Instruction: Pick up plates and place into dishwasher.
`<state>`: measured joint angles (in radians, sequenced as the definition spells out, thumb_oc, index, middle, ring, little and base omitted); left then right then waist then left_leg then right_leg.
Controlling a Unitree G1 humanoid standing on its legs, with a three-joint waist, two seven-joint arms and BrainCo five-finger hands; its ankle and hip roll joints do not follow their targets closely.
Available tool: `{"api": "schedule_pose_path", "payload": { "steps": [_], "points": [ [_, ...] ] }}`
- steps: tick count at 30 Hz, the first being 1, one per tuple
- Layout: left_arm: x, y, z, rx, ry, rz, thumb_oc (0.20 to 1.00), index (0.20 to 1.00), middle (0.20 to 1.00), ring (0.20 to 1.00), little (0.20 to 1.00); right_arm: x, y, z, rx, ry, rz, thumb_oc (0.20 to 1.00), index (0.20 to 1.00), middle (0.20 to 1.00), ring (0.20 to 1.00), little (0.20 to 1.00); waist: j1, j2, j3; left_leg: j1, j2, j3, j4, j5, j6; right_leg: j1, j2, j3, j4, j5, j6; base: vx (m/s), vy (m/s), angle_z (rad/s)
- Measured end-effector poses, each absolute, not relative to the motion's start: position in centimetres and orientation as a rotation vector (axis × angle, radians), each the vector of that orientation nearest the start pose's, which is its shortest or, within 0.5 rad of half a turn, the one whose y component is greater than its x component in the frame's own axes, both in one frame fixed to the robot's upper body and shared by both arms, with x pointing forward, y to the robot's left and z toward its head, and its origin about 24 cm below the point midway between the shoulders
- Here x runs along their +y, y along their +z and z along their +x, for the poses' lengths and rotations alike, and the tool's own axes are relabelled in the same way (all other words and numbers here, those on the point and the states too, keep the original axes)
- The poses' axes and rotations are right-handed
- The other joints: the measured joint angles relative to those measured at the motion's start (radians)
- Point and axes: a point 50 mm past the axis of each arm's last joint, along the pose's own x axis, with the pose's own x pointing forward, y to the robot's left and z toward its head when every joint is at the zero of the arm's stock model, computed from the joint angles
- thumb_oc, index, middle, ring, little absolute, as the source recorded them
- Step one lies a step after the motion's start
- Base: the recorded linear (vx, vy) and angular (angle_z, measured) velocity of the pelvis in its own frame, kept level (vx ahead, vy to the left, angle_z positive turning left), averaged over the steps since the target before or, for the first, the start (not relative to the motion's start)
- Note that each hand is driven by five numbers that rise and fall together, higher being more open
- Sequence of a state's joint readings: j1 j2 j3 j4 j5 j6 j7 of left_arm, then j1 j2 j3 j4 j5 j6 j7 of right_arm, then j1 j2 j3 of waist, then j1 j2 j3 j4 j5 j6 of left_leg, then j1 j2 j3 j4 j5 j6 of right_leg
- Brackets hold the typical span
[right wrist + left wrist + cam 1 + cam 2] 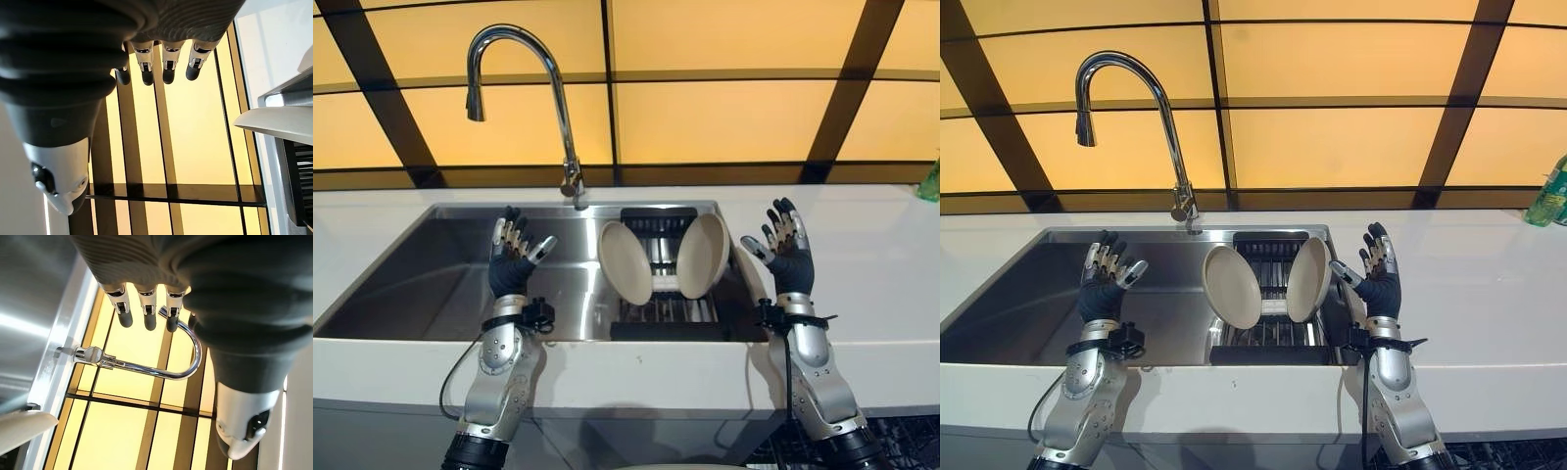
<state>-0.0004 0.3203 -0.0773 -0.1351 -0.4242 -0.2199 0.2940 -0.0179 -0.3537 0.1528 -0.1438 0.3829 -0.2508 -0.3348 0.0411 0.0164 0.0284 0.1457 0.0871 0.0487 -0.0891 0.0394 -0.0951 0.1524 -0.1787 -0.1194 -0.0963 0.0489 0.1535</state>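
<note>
Plates (pixel 625 261) (pixel 702 255) are stood on edge, leaning apart, in a dark rack (pixel 664 311) at the frame's centre, inside the steel sink (pixel 431 279). Flanking them, the left hand (pixel 512 257) and right hand (pixel 788 250) are raised with fingers spread, grasping nothing. The pick-up is judged not yet begun; a reach inward to one plate's rim is called for.
</note>
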Motion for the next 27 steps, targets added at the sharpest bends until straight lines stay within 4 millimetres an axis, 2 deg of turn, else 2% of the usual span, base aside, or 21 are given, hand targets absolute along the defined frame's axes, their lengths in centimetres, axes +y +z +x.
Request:
{"api": "schedule_pose_path", "payload": {
  "steps": [9, 13, 16, 21, 27],
  "points": [
    [22.7, 12.0, 25.3, -0.373, 0.16, 0.151, 1.0, 1.0, 1.0, 1.0, 1.0, -19.4, 10.2, 25.0, -0.322, -0.15, 0.097, 1.0, 1.0, 1.0, 1.0, 1.0, -0.003, 0.006, -0.003, 0.0, 0.0, 0.003, 0.0, 0.0, 0.0, -0.003, 0.0, 0.005, 0.0, 0.0, 0.0, 0.03, 0.026, -0.01],
    [23.7, 12.9, 26.0, -0.392, 0.168, 0.281, 1.0, 1.0, 1.0, 1.0, 1.0, -19.4, 10.1, 25.0, -0.309, -0.142, 0.09, 1.0, 1.0, 1.0, 1.0, 1.0, -0.004, 0.024, -0.015, 0.0, -0.001, 0.007, -0.002, -0.001, -0.001, -0.008, 0.0, 0.016, 0.0, 0.001, 0.0, 0.04, 0.042, -0.04],
    [24.8, 13.3, 26.5, -0.385, 0.173, 0.449, 1.0, 1.0, 1.0, 1.0, 1.0, -19.7, 10.0, 25.1, -0.295, -0.133, 0.075, 1.0, 1.0, 1.0, 1.0, 1.0, -0.017, 0.041, -0.026, 0.0, -0.001, 0.01, -0.004, -0.001, -0.002, -0.011, 0.0, 0.022, 0.0, 0.002, 0.0, 0.05, 0.05, -0.05],
    [28.0, 13.5, 27.0, -0.321, 0.203, 0.777, 1.0, 1.0, 1.0, 1.0, 1.0, -20.7, 10.2, 25.2, -0.277, -0.132, 0.045, 1.0, 1.0, 1.0, 1.0, 1.0, -0.044, 0.065, -0.042, 0.002, 0.0, 0.031, -0.004, -0.003, -0.004, -0.017, 0.0, 0.039, 0.0, 0.005, 0.001, 0.05, 0.047, -0.1],
    [29.6, 13.9, 27.3, -0.306, 0.204, 1.087, 1.0, 1.0, 1.0, 1.0, 1.0, -21.3, 10.3, 25.2, -0.279, -0.127, 0.046, 1.0, 1.0, 1.0, 1.0, 1.0, -0.059, 0.073, -0.046, 0.001, -0.001, 0.046, -0.005, -0.006, -0.007, -0.035, 0.0, 0.063, 0.0, 0.012, 0.003, 0.06, 0.04, -0.13]
  ]
}}
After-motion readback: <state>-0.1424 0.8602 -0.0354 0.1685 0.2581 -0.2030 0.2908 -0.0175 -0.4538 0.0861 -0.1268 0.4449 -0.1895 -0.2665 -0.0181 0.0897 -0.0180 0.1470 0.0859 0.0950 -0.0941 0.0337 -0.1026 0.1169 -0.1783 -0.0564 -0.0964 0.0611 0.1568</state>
